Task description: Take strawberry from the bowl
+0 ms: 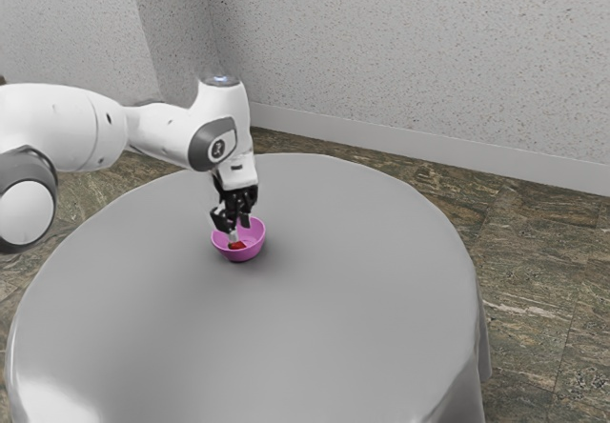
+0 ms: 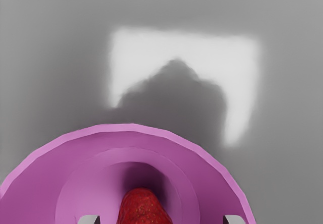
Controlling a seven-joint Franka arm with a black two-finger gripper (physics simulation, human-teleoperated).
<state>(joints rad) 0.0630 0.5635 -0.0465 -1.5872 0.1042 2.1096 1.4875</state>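
My gripper [image 1: 238, 230] points down into the pink bowl [image 1: 252, 251], its fingers apart. Inside that bowl, low down and just under the fingertips, is the red strawberry [image 1: 237, 246]. In the wrist view, the two fingertips of my gripper [image 2: 161, 219] stand wide apart over the bowl [image 2: 106, 129], one on each side of the strawberry [image 2: 143, 208]. There is a visible gap between each fingertip and the fruit. The lower part of the strawberry is cut off by the picture's edge.
The bowl stands on a round grey table [image 1: 353, 299], nearer its far side. White arm links come in over the table from the exterior view's left. A speckled wall [image 1: 410, 51] rises behind, beyond the stone-patterned floor [image 1: 538, 280].
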